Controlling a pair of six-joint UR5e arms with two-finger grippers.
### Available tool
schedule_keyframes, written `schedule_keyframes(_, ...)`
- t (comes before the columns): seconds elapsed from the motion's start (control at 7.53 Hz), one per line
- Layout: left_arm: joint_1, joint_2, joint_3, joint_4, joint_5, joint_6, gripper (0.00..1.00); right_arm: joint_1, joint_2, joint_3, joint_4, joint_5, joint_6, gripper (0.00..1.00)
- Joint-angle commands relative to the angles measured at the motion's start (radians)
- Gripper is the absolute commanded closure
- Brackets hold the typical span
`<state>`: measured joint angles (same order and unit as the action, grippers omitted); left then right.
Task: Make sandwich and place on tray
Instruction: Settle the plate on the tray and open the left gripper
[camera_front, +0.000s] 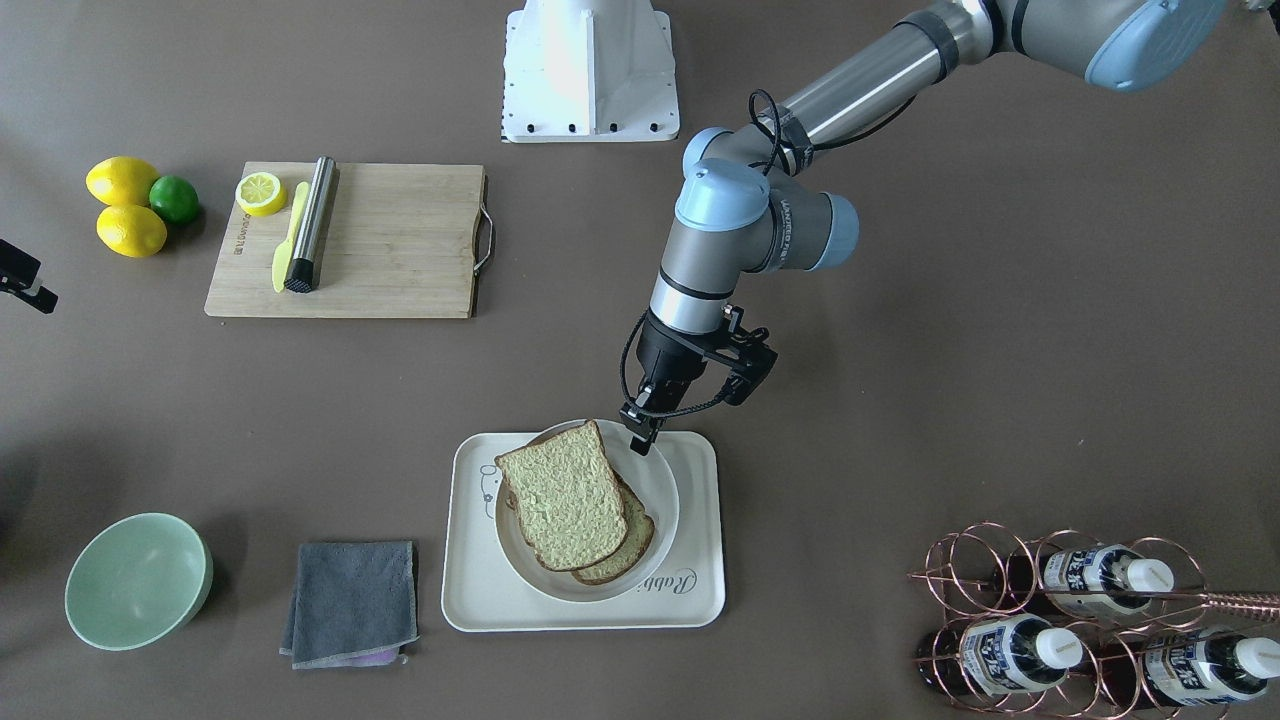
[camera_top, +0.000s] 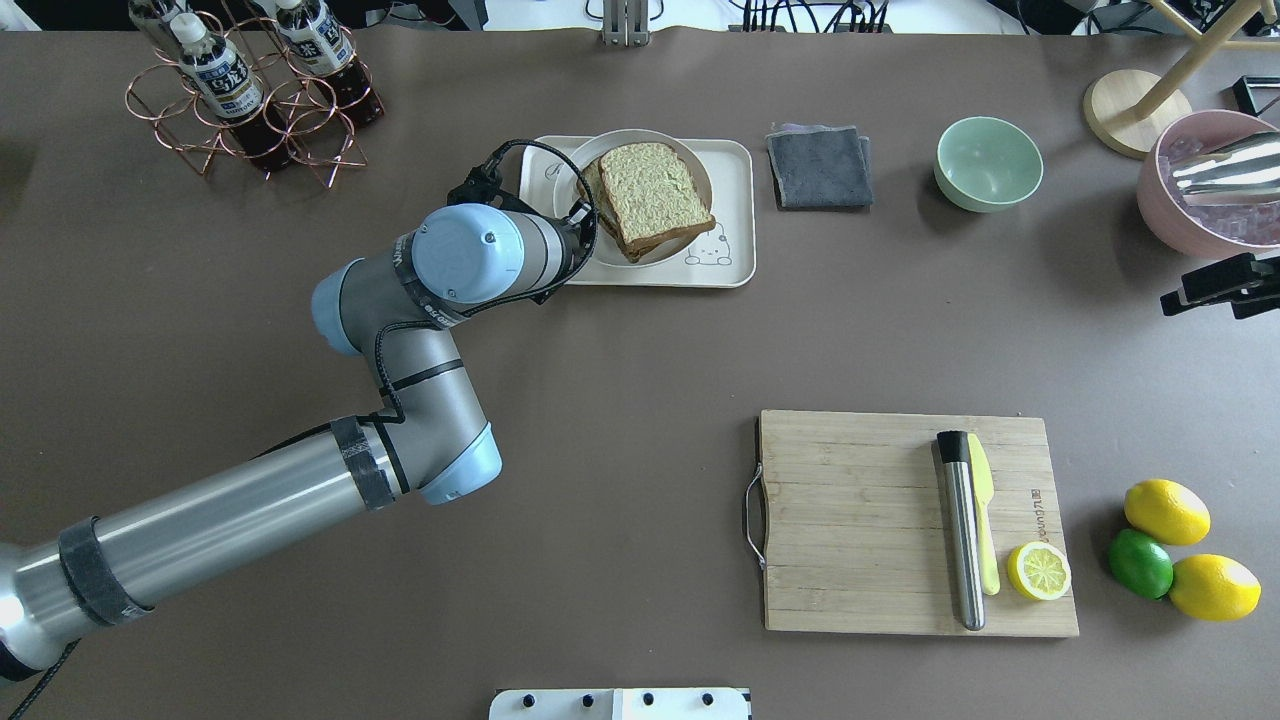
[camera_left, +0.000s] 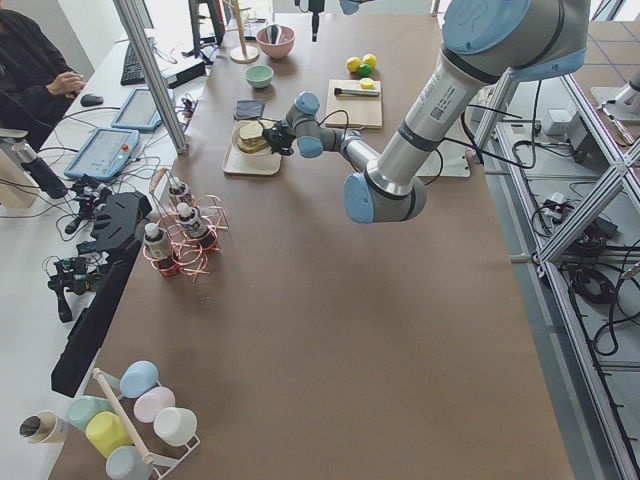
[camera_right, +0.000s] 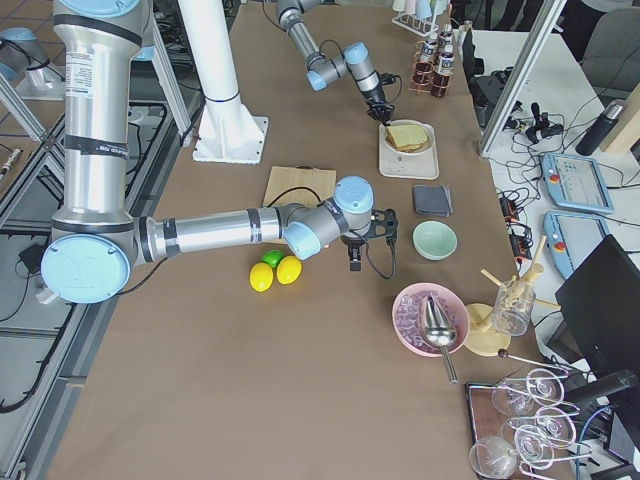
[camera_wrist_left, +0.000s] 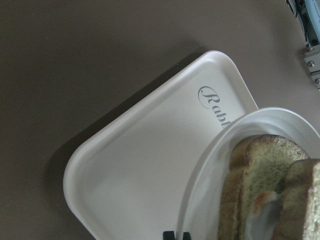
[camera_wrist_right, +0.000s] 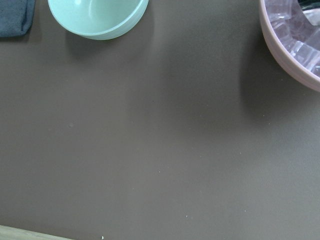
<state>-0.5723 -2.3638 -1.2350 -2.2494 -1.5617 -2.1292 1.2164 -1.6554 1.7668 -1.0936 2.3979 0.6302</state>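
Sandwich step: the sandwich (camera_front: 565, 495) looks assembled, two bread slices stacked slightly askew, with white and orange egg showing between them in the left wrist view. It lies on the plate (camera_front: 662, 490), and the plate is held just above the tray (camera_front: 470, 600), so I judge the placing nearly done, with only a little lowering and the release left.
Table (camera_front: 900, 400): there is open brown surface on the robot's side of the tray, the clearest way to back out.
Cutting board (camera_front: 400, 240): well apart, not in the way.
Bottle rack (camera_front: 1060, 610): off to the robot's left of the tray, well apart.
Tray: bare floor shows at both short ends. A grey cloth (camera_front: 350, 600) lies near the end on the robot's right.
Plate: it spans almost the whole tray between the long rims, so little room to slide it. I cannot tell whether it is held fully flat.
Left gripper (camera_front: 640, 432): at the plate's rim on the robot's side. The fingertips are drawn close, and the rim runs between them in the wrist view, apparently pinching it.
Next move: lower the plate onto the tray, part the fingers, then rise straight before pulling back, so the plate is not dragged or tipped.
Right gripper (camera_top: 1200, 288): hovers beyond the green bowl (camera_front: 138, 580), far from the tray. I cannot tell whether its fingers are apart or together.
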Motion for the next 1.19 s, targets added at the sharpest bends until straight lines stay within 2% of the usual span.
schedule_keyframes(0.0,0.002,-0.005,0.017,-0.004,0.0,0.0,1.0,0.0,-0.001,0.0,0.001,0.0,0.0,0.01)
schedule_keyframes(0.13,0.002,-0.005,0.019,-0.004,0.002,0.0,0.96,0.0,0.0,0.0,0.001,0.0,0.0,0.01)
schedule_keyframes(0.27,0.002,-0.003,0.019,-0.004,0.002,0.002,0.75,0.0,0.0,0.0,0.001,0.0,0.002,0.01)
schedule_keyframes(0.8,-0.003,-0.017,0.017,-0.002,0.015,-0.001,0.72,0.0,0.003,-0.001,0.0,0.001,0.002,0.01)
schedule_keyframes(0.93,-0.006,-0.017,0.017,-0.001,0.015,0.005,0.28,0.0,0.005,-0.001,-0.003,0.001,0.0,0.01)
schedule_keyframes(1.06,-0.009,-0.017,0.012,0.002,0.014,0.076,0.02,0.0,0.009,-0.003,-0.005,0.001,0.0,0.01)
